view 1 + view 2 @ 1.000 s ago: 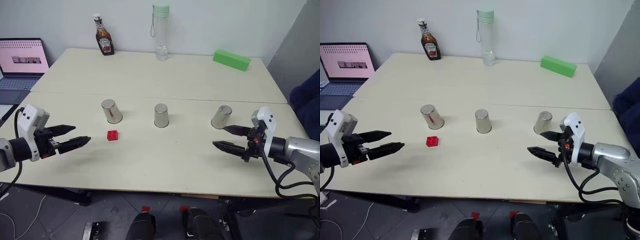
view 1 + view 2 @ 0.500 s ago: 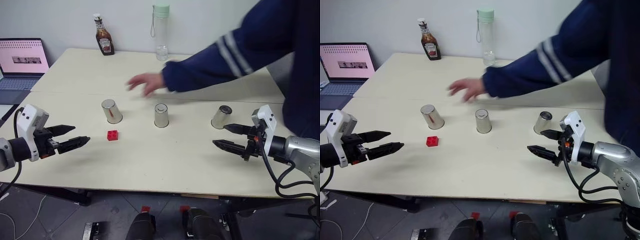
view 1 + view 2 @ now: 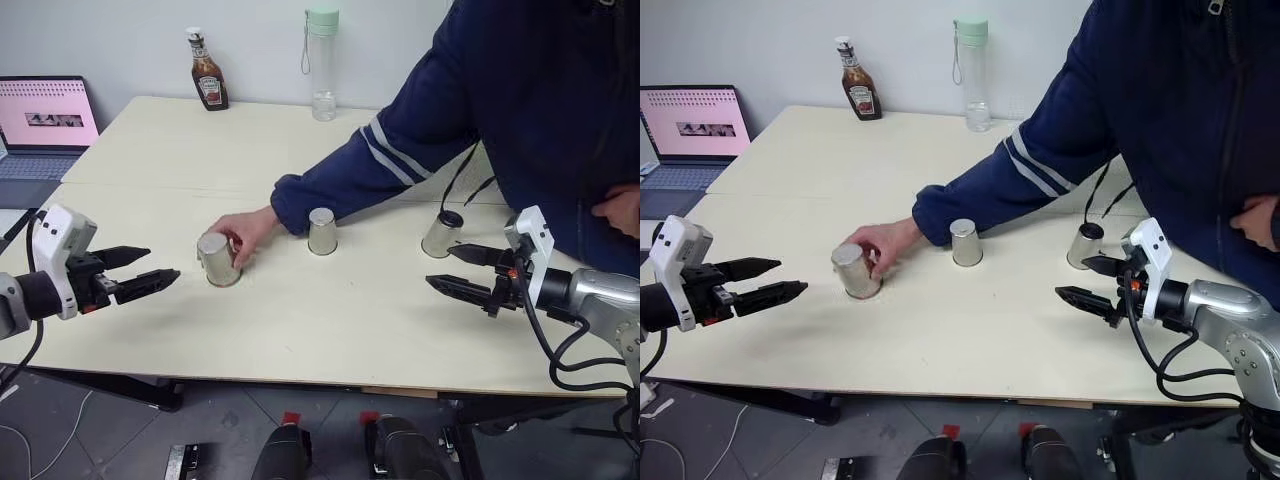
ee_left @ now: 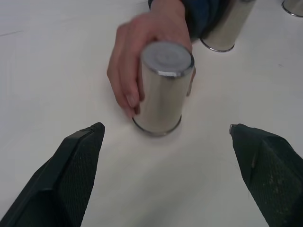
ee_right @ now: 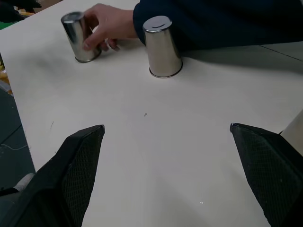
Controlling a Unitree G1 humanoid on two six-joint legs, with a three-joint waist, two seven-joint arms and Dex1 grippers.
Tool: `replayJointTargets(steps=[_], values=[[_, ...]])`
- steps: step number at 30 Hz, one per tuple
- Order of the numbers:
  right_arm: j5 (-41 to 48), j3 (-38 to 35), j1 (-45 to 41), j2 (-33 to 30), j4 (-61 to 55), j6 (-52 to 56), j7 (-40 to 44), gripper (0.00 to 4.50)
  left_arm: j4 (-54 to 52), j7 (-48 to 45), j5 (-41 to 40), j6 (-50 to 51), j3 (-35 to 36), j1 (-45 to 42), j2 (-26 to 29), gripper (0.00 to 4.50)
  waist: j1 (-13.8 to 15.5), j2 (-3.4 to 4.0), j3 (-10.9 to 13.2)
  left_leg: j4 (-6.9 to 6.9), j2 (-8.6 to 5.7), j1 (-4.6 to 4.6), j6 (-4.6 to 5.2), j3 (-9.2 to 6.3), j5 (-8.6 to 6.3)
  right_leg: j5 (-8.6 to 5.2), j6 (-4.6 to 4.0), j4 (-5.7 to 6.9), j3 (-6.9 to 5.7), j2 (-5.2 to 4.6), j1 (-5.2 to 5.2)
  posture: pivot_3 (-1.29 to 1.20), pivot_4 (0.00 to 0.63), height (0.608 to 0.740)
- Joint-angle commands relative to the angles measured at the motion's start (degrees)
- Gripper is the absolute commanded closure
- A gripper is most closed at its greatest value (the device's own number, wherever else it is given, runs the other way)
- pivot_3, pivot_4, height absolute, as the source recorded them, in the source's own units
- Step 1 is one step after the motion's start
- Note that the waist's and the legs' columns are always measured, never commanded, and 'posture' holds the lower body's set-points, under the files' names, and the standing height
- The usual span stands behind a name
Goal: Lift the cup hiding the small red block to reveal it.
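Three plain, shiny silver cups stand mouth-down in a loose row across the pale counter (image 3: 330,330), each slightly tapered. The left cup (image 3: 217,259) sits a little nearer the front edge than the others, upright or nearly so, with a person's hand (image 3: 243,233) wrapped around its far side, fingers touching its wall. The middle cup (image 3: 321,231) stands upright just beside the person's sleeve. The right cup (image 3: 441,233) looks tilted.
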Motion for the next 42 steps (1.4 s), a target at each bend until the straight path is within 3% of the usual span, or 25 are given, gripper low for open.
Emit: replayJointTargets(steps=[1,42], values=[[0.8,-1.1,-0.3,-0.5,-1.4,-0.8,0.0,0.0,0.4,-0.7,0.2,-0.8,0.7,-0.7,1.5,0.01,0.0,0.0,0.0,0.0,0.0,0.0,0.0,0.0,0.0,0.0,0.0,0.0,0.0,0.0,0.0,0.0,0.15,0.74],[1.8,-1.1,-1.3,-0.4,-1.7,-0.1,-0.4,0.0,-0.8,-3.1,0.5,0.2,-0.9,-2.4,2.2,0.01,0.0,0.0,0.0,0.04,0.01,0.02,0.0,0.01,0.0,0.02,0.02,0.06,0.01,0.02,0.01,0.0,0.15,0.74]])
